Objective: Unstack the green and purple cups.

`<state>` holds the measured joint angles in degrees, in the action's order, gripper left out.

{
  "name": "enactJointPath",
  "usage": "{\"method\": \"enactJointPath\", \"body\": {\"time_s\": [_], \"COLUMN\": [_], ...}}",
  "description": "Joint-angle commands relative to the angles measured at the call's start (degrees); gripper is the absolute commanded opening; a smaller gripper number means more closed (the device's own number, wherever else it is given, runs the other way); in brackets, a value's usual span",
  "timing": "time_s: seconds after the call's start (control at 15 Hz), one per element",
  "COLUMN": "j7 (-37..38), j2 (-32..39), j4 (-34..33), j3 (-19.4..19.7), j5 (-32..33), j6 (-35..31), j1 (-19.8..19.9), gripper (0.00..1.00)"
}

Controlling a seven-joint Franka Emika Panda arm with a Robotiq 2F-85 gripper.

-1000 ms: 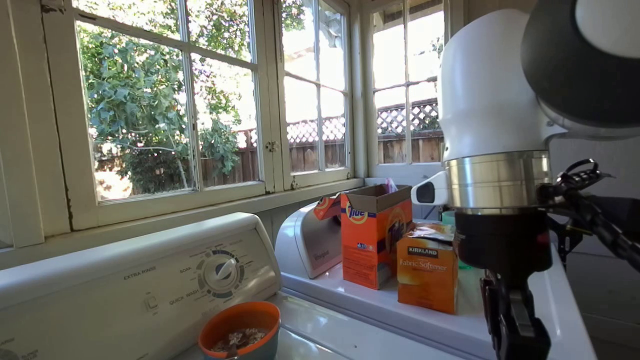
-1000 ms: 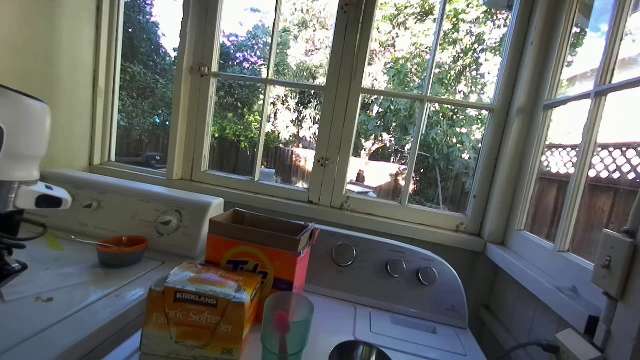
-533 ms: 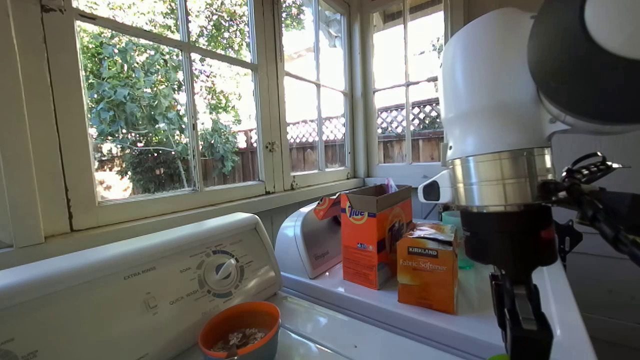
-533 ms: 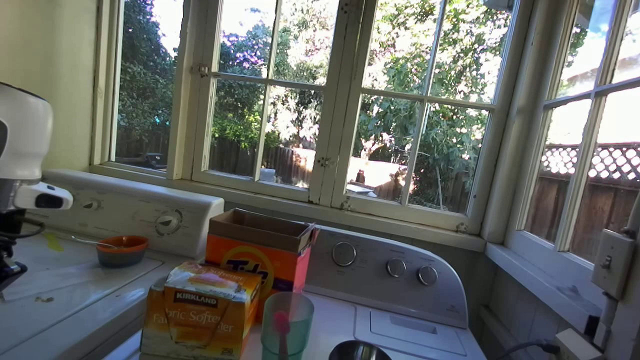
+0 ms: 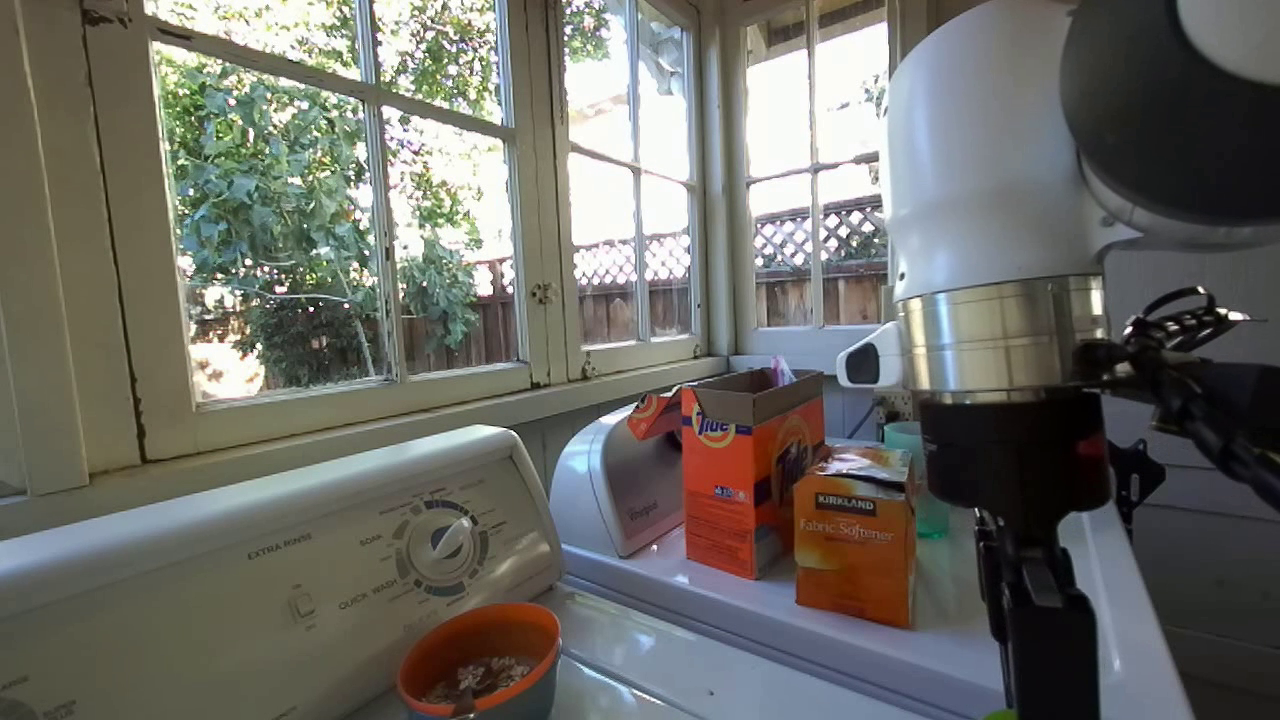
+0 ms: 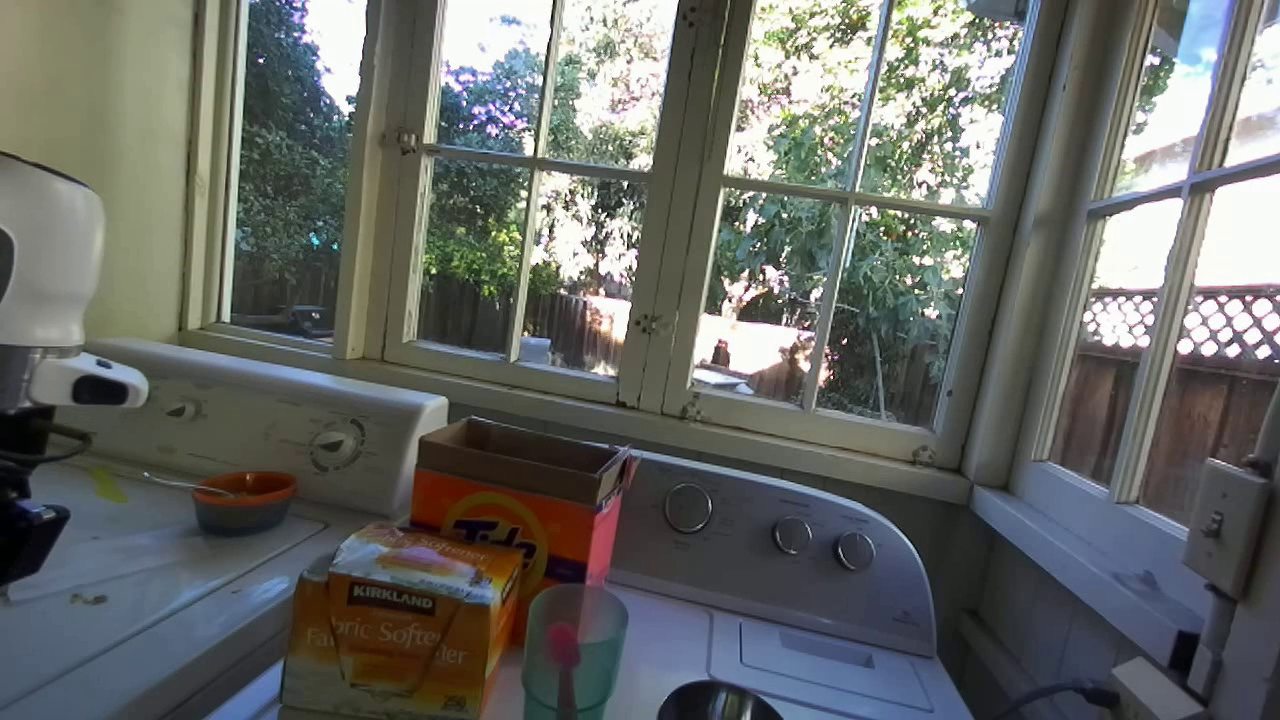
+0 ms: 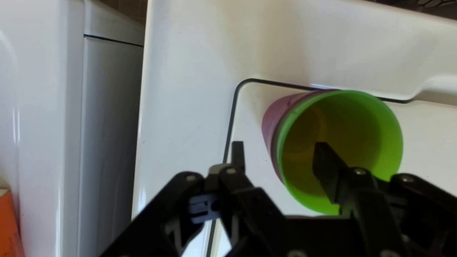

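In both exterior views the arm (image 5: 990,180) sits slightly higher than half a second ago, and the dark shape at its end has changed outline a little, though whether by turning or opening I cannot tell. Over the last second it has also drawn aside enough to bare a sliver of bright green at the bottom of an exterior view, most likely the rim of the green cup (image 7: 351,135) that the wrist view shows from above. That sliver has barely shifted since appearing, so nothing is probably being carried yet.

The green cup sits nested in the purple cup (image 7: 269,121), the pair apparently upright on the white tabletop (image 7: 185,107); unstacking is not yet done, and this looks like lining up for a rim grip.

The hand (image 7: 280,151) is spread well apart and pinches nothing. One of its fingers (image 7: 238,153) stands outside, clear of the purple wall; the other overlies the green cup's mouth, whether inside or only above I cannot tell. Closing here could catch both rims together, so the grip likely needs to take green alone.
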<state>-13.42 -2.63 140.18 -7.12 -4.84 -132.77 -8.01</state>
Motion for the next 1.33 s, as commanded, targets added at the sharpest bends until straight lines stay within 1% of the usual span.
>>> {"method": "enactJointPath", "body": {"time_s": [0.0, 0.13, 0.4, 0.87, 1.07, 1.27], "j7": [1.9, 2.1, -0.4, -3.6, -4.3, -4.6], "j2": [-3.4, -4.9, -6.4, -6.1, -5.4, -4.7], "j4": [1.8, 2.3, 2.6, 2.2, 1.8, 1.7], "j3": [-0.1, -0.1, -0.4, -1.2, -1.5, -1.7], "j5": [1.2, 0.8, 0.0, -0.4, 0.0, 0.4], "j6": [0.0, 0.3, 2.1, 6.0, 6.3, 5.0], "j1": [0.0, -0.1, -1.0, -2.9, -3.3, -3.4], "gripper": [0.85, 1.00, 1.00, 1.00, 1.00, 1.00]}}
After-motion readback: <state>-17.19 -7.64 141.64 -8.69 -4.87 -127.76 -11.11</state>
